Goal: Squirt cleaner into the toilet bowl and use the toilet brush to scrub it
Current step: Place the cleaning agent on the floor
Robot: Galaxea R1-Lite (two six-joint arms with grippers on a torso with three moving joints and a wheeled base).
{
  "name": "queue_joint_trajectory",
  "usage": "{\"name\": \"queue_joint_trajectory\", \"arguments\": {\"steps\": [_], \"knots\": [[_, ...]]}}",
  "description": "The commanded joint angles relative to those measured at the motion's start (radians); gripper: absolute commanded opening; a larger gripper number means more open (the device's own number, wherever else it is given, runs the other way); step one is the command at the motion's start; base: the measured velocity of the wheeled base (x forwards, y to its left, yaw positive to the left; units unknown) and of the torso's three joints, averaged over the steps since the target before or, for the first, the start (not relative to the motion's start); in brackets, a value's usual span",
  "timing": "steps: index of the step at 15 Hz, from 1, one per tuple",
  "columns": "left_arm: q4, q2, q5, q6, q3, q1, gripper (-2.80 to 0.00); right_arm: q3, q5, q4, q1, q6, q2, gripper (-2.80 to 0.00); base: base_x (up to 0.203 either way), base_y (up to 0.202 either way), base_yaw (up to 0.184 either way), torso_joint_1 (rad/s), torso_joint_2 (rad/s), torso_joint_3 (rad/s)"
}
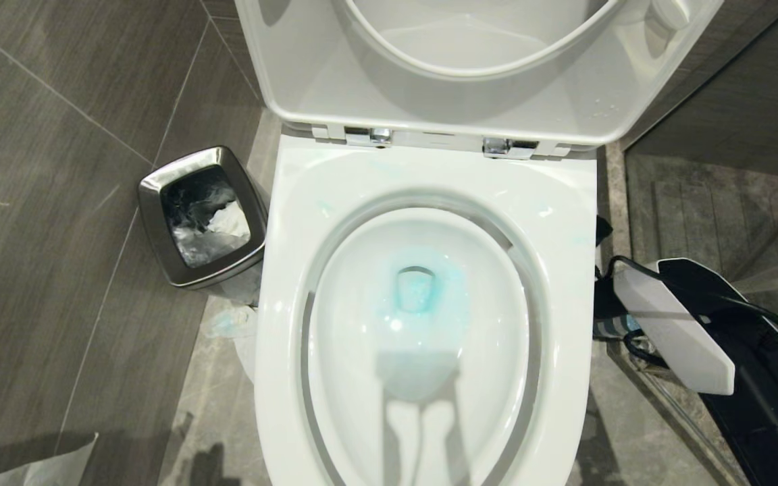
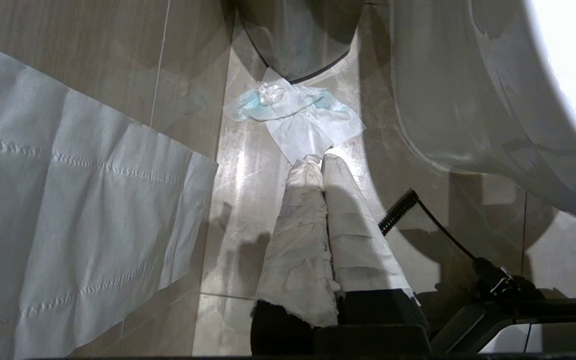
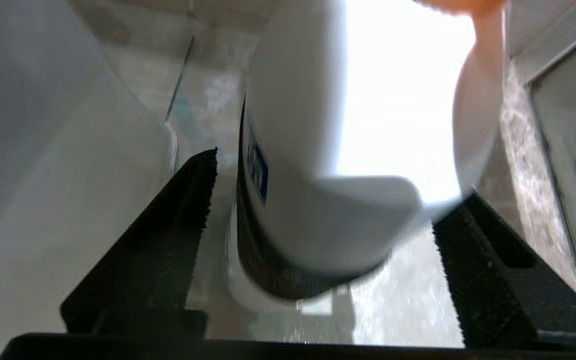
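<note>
Right gripper (image 3: 318,200) spread, perhaps just clearing cleaner bottle (image 3: 318,165).

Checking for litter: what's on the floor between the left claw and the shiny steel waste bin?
A crumpled white tissue stained blue lies on the floor between the shut left claw and the shiny steel waste bin; the left wrist view shows it.

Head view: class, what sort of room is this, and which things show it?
Most likely a bathroom or toilet cubicle: a white toilet bowl with lid raised and blue cleaner inside, a small steel waste bin beside it, and grey tiled floor.
</note>
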Motion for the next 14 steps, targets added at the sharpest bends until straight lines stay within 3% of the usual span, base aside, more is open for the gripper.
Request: {"name": "queue_joint_trajectory", "arguments": {"steps": [1, 7, 12, 13, 14], "knots": [[0.0, 0.0, 0.0, 0.0, 0.001, 0.0, -2.8, 0.142, -0.002, -0.015, 0.002, 0.01, -0.079, 0.0, 0.0, 0.0, 0.0, 0.0, 0.0, 0.0], [0.001, 0.0, 0.005, -0.012, 0.001, 0.0, -2.8, 0.585, -0.001, -0.034, 0.01, 0.058, -0.41, 0.0, 0.0, 0.0, 0.0, 0.0, 0.0, 0.0], [0.001, 0.0, 0.005, -0.012, 0.001, 0.0, -2.8, 0.859, 0.0, -0.047, 0.016, 0.104, -0.639, 0.0, 0.0, 0.0, 0.0, 0.0, 0.0, 0.0], [0.001, 0.0, 0.005, -0.01, 0.001, 0.0, -2.8, 0.89, 0.002, -0.055, 0.016, 0.106, -0.682, -2.8, 0.0, 0.0, 0.0, 0.0, 0.0, 0.0], [0.001, 0.0, 0.005, -0.011, 0.001, 0.0, -2.8, 0.921, 0.003, -0.055, 0.016, 0.106, -0.728, -2.8, 0.0, 0.0, 0.0, 0.0, 0.0, 0.0]]}}
